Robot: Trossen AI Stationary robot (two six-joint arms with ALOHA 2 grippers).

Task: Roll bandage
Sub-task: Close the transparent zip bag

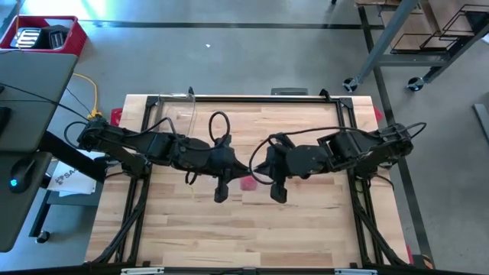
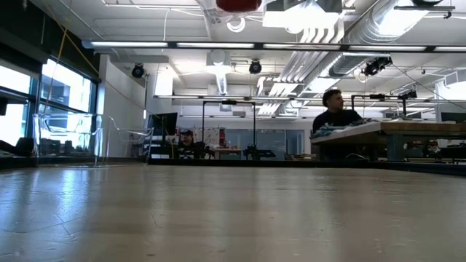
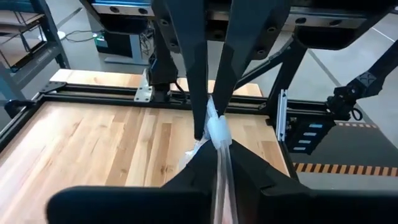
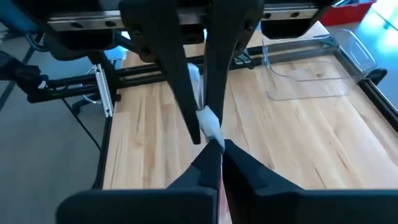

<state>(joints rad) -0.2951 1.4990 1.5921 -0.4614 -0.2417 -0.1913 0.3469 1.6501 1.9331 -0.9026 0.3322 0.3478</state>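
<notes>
Plainly the bandage [image 1: 248,182] is light, soft and stretchy, with no stiffness to push against. It shows only as a small red patch above the middle of the table [image 1: 306,221], between the two grippers, and as a red shape at the upper edge of the low view. I judge it will sag and slip, so it is best pinched at a free end or across its width. The left gripper [image 1: 220,191] and right gripper [image 1: 279,191] meet tip to tip, each with its fingers closed on a wad of crinkled clear plastic bag [image 3: 217,130]. A clear plastic container [image 4: 311,68] stands at the far left corner, apparently empty. A red bin [image 1: 46,34] off the table holds something dark.
</notes>
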